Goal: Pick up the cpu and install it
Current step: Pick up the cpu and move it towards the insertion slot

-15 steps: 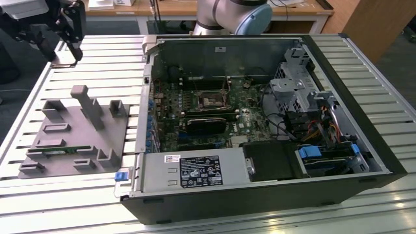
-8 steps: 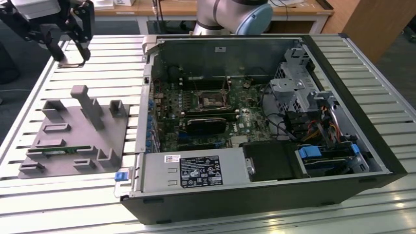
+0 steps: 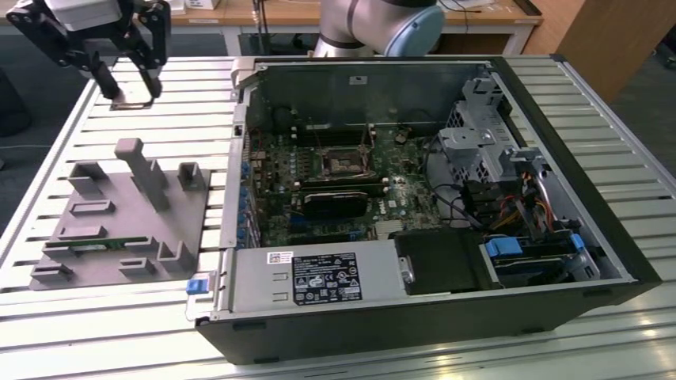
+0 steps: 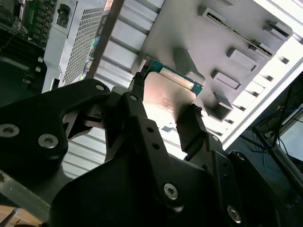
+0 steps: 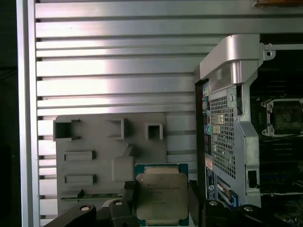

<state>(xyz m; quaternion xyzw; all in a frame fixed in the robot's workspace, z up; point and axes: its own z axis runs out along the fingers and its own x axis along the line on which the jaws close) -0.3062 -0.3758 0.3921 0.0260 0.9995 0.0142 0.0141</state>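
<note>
My gripper (image 3: 131,89) hangs above the slatted table at the exterior view's far left, well off the grey holder block (image 3: 116,218), and is shut on the cpu (image 3: 134,103). In both wrist views the cpu (image 5: 161,189) (image 4: 171,92) is a flat square chip with a silver top and a green rim, pinched at two opposite edges by the black fingers (image 5: 127,188) (image 4: 191,127). It is lifted above the holder block (image 5: 94,137). The open cpu socket (image 3: 341,158) (image 5: 286,116) lies on the motherboard inside the case.
The open computer case (image 3: 591,198) takes up the table's middle and right, its metal wall (image 5: 232,118) standing between the gripper and the motherboard. A green memory stick (image 3: 95,244) lies in the holder block. The arm's base (image 3: 370,28) stands behind the case.
</note>
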